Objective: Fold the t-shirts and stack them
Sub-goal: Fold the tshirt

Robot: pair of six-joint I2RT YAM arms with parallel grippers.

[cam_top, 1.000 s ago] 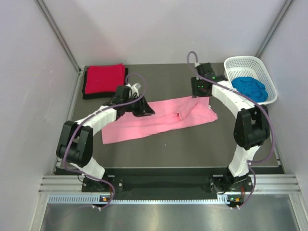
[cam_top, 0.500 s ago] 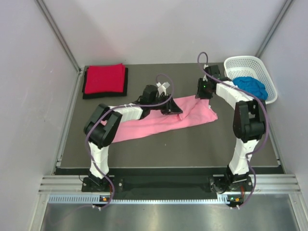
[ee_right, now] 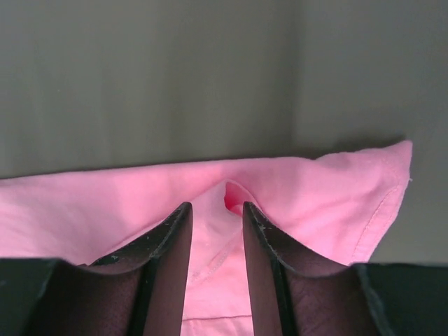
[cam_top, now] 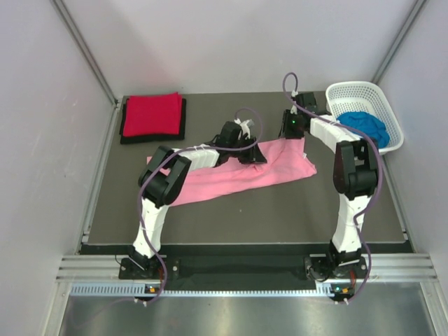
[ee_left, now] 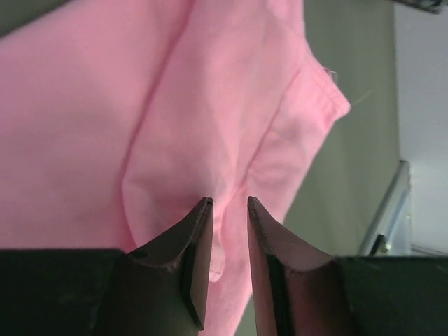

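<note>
Pinching folds of the pink t-shirt point(cam_top: 234, 178), left gripper point(ee_left: 229, 203) and right gripper point(ee_right: 215, 206) sit nearly closed.

blk tee point(cam_top: 150, 139) mostly under red tee point(cam_top: 152, 114) | pink tee point(ee_left: 210, 105) cropped, wrist cams

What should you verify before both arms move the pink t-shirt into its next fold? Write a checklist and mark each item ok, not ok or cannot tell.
1. Left gripper has cloth: a crease of the pink t-shirt runs between its fingers: ok.
2. Right gripper has cloth: a pucker at the shirt's far edge sits between its fingers: ok.
3. How many layers each grip has caught: cannot tell.
4. Shirt lies smooth: not ok, it is creased around the left gripper.
5. Stack is ready: the red t-shirt lies folded on the black t-shirt at the far left: ok.
6. Blue t-shirt is out of the way, in the white basket: ok.
</note>
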